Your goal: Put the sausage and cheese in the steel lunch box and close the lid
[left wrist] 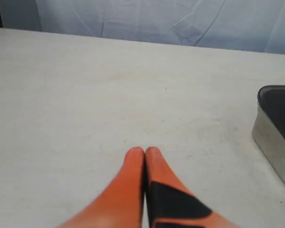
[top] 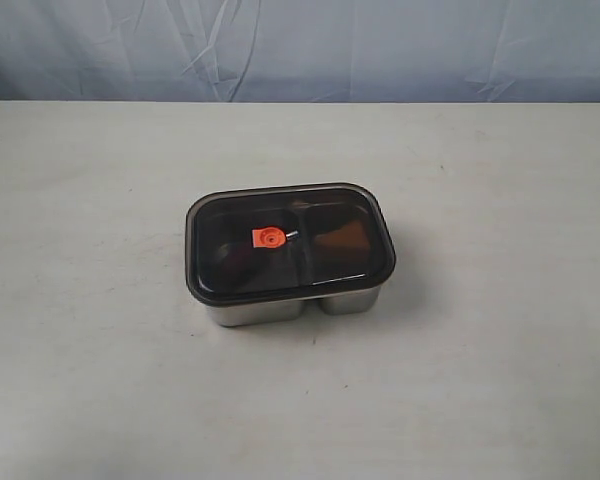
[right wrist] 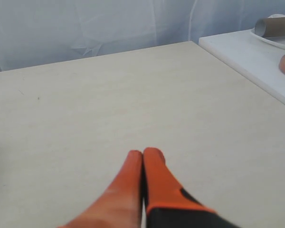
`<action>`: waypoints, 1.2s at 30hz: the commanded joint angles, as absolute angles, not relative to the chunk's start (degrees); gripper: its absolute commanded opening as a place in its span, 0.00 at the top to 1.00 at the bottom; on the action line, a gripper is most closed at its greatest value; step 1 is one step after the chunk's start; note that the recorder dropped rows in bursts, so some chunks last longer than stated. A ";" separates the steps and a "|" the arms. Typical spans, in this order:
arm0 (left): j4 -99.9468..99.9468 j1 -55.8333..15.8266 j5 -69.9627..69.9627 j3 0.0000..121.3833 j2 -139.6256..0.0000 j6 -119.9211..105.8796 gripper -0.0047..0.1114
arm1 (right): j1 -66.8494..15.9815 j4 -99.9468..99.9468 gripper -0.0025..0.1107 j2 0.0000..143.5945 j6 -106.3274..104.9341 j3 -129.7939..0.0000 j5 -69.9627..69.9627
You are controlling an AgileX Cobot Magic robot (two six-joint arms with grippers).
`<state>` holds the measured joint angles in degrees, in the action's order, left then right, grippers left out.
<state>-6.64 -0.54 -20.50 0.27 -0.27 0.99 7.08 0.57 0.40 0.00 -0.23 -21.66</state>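
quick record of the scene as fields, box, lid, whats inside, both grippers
steel lunch box: on the table, mid-scene
lid: seated on the box, orange valve tab up
inside: orange-brown shape in the smaller compartment, dim through the lid; rest too dark to tell
left gripper: shut, empty, above the table, apart from the box
right gripper: shut, empty, above the table

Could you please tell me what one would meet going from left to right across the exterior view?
Bare table → lid, closed on the steel lunch box → orange valve tab → an orange-brown shape seen through the lid, too dim to name → bare table again.
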 commanded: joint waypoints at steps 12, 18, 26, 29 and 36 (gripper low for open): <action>1.03 -1.96 -10.58 0.00 0.00 1.22 0.96 | 7.30 0.73 0.99 0.00 0.00 0.00 -20.80; 1.14 -1.96 -10.58 0.00 0.00 1.22 0.96 | 7.30 0.73 0.99 0.00 0.00 0.00 -20.80; 1.15 -1.96 -10.58 0.00 0.00 1.10 0.96 | 7.30 0.73 0.99 0.00 0.00 0.00 -20.80; 1.15 -1.96 -10.58 0.00 0.00 1.10 0.96 | 7.30 0.73 0.99 0.00 0.00 0.00 -20.80; 1.15 -1.96 -10.58 0.00 0.00 1.10 0.96 | 7.30 0.73 0.99 0.00 0.00 0.00 -20.99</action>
<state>1.06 -1.57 -10.58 0.13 -0.27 1.06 7.08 0.68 0.40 0.00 -0.23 -21.66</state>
